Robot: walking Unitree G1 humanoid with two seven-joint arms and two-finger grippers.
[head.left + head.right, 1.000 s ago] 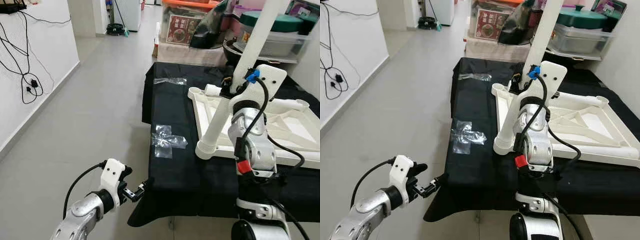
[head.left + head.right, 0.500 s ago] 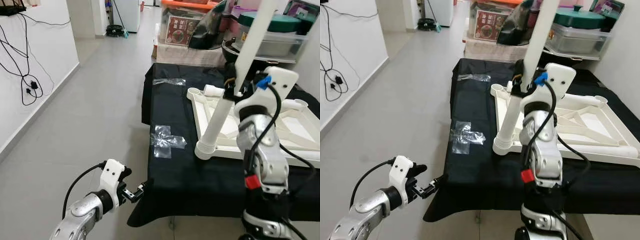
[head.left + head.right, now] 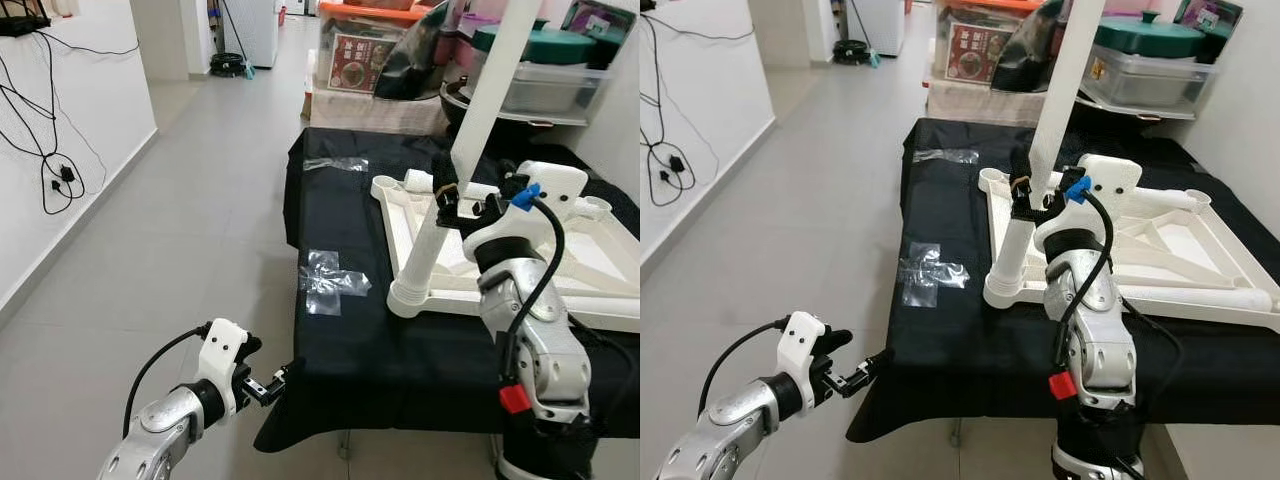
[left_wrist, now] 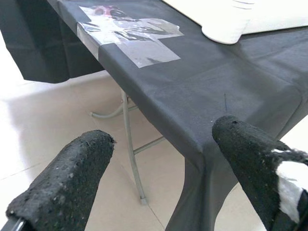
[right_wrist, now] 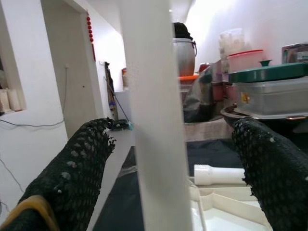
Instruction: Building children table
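Moved a little at the same height over the past second, the right tool (image 3: 452, 197) now sits beside the tilted white table leg (image 3: 440, 210), its black fingers (image 5: 82, 163) spread wide on either side of the leg without gripping it. That leg stands in a corner of the upturned white table frame (image 3: 600, 300) on the black-draped worktop (image 3: 400, 350). Near the worktop's front corner, the left tool (image 3: 862, 377) hovers wide open.
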